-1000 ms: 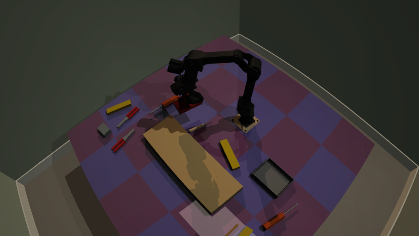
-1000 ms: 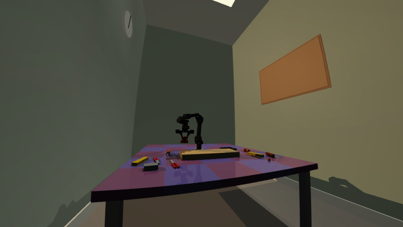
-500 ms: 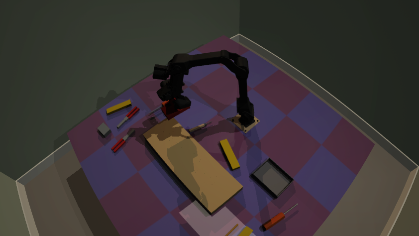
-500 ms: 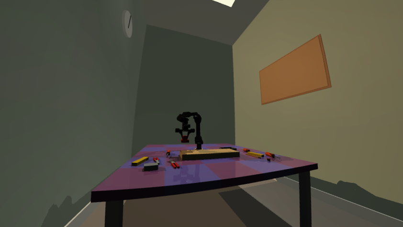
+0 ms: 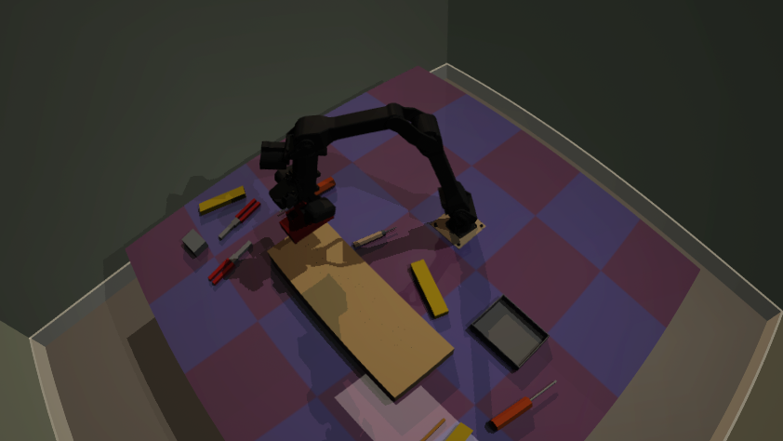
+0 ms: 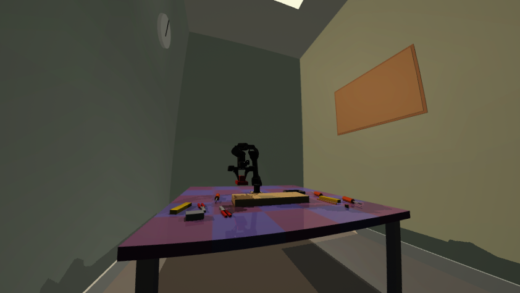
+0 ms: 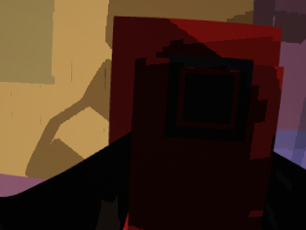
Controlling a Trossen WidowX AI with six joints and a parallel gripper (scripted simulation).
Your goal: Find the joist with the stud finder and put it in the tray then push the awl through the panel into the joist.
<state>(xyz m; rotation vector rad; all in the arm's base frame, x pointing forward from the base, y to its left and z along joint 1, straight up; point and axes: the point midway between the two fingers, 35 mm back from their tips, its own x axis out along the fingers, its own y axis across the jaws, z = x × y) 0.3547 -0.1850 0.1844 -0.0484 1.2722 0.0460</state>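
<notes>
My gripper (image 5: 302,210) (image 6: 241,177) (image 7: 189,144) is shut on the red stud finder (image 5: 298,229) (image 6: 241,182) (image 7: 141,39), which hangs upright in the air by the far left end of the panel. The dark square on its top faces the wrist camera. The tan floor panel (image 5: 378,328) (image 6: 272,199) (image 7: 24,122) lies flat, with arm shadow across it. A thin tool with a pale wooden handle (image 5: 367,239), which looks like the awl, lies between panel and arm base. The dark tray (image 5: 514,335) is empty, right of the panel. Any joist is hidden.
A yellow bar (image 5: 429,288) lies between panel and tray. An orange screwdriver (image 5: 511,413) is near the tray; another orange-handled tool (image 5: 326,185) lies behind the gripper. Red-handled tools (image 5: 239,219) (image 5: 230,262), a grey block (image 5: 193,242) and a yellow bar (image 5: 221,200) lie left of the panel.
</notes>
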